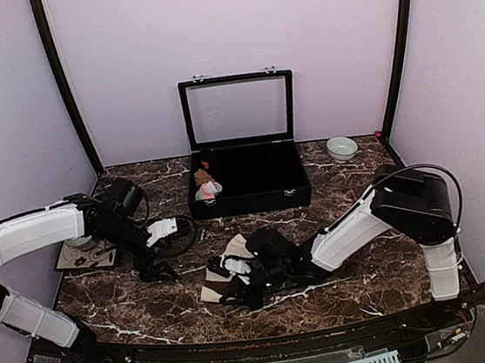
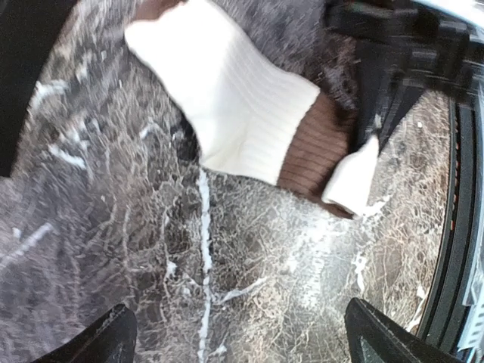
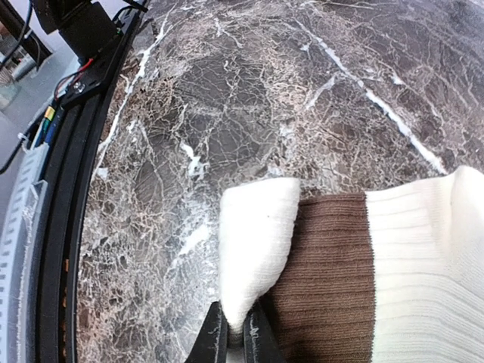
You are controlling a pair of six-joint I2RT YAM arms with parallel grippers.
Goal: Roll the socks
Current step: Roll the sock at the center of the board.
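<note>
- The table [image 1: 340,267] is dark brown marble shot through with white veins, and plain lilac walls [image 1: 225,26] close it in on three sides.
- A black case [image 1: 253,199] stands at the back middle of the table. Its glass lid is propped upright and the dark compartments inside are open to view.
- A small pale bowl [image 1: 341,147] sits just right of the case, near the back wall.
- A patterned mat [image 1: 85,256] lies well to the front-left of the case.
- The cream sock [image 1: 235,251] lies flat on the marble in front of the case, a little to its left. It is ribbed knit with a wide dark brown band, and past the band a short cream end is lifted and folded.
- The pink sock [image 1: 210,189] is bunched up in the left end of the case, with a tan bundle [image 1: 202,176] just behind it.
- The right gripper [image 3: 230,333], in front of the case, is clenched on that cream end of the cream sock, the fabric pinched between its fingertips.
- The left gripper [image 2: 242,340] hangs front-left of the case with its jaws spread wide and nothing in them. It is over bare marble, and the cream sock is near it but apart.
</note>
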